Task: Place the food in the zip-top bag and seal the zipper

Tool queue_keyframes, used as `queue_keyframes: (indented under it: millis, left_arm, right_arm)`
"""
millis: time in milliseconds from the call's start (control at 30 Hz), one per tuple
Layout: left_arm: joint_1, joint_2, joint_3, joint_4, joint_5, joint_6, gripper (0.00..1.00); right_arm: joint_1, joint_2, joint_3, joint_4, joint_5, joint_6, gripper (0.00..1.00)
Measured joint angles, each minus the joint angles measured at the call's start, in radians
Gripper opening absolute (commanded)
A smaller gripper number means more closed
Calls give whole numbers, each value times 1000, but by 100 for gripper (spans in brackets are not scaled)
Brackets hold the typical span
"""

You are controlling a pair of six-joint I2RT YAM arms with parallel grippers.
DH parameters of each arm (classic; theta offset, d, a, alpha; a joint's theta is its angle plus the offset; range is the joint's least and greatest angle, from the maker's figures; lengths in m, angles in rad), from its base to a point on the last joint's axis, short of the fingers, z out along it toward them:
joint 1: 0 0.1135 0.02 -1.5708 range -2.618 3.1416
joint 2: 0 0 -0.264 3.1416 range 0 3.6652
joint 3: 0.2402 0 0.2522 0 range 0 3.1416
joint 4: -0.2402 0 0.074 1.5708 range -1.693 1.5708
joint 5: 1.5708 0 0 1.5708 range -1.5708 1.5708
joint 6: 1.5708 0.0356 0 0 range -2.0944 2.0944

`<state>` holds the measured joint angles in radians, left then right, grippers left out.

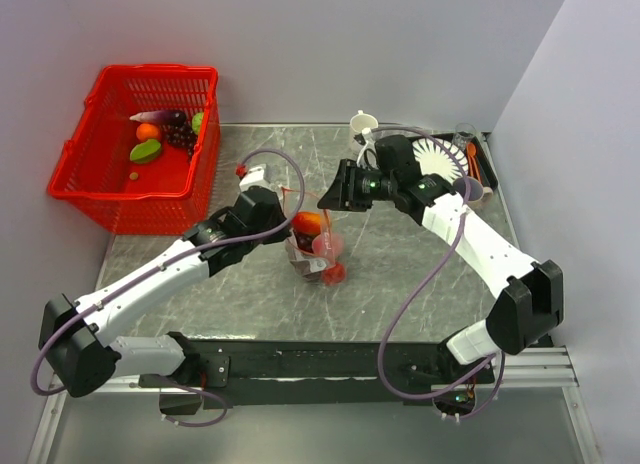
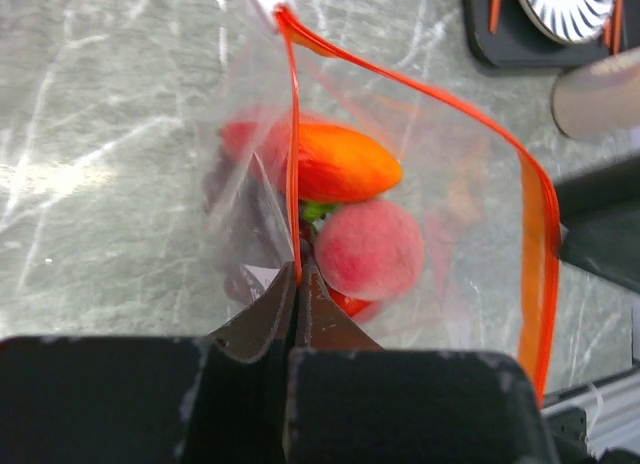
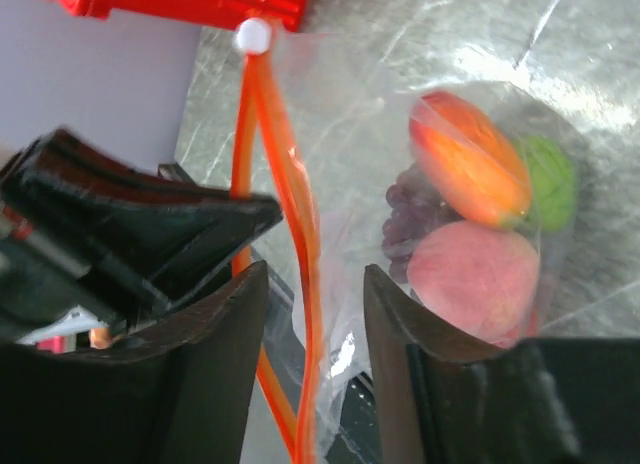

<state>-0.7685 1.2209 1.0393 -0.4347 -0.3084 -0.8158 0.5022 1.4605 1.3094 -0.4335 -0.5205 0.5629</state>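
Bag in middle of table, well apart from edges. Peach and grapes inside.
Left gripper: jaws together, clamped on zipper.
Right gripper: jaws apart, strip between them, not pinched.
Bag mouth partly open.
Could go wrong:
- right jaws shut on one side of strip only, so no seal
- floppy bag sags, peach rolls out
- hard pull makes left pinch slip

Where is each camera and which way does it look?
Top: high behind, looking down on the grey table; left arm and right arm show.
Left wrist: faces the clear floppy plastic bag; left gripper shut on its thin red-orange zipper.
Right wrist: faces that zipper; open right gripper straddles it.
Both wrists share the round pink fruit.
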Motion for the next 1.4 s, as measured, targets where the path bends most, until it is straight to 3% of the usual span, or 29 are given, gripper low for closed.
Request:
queue_keyframes:
  millis: [433,667,733,833,1133,1400]
  left_arm:
    - [113,-39,-76,4,52,-1,1]
    - [172,-49,-90,9,92,2,1]
    - [178,-56,-99,12,102,3,1]
    - [180,-62,-102,12,109,6,1]
    - [188,-80,-114,10,101,7,1]
    - [192,-130,-146,32,102,17,1]
  right_arm:
    - [-6,-2,32,28,35,-41,48]
    - [2,94,98,-32,220,-75,30]
    - [20,113,93,-46,277,-87,13]
    - [48,129,83,-56,319,-93,1]
    - [158,173,-16,-31,406,-69,0]
    - [309,158,-91,74,372,-29,0]
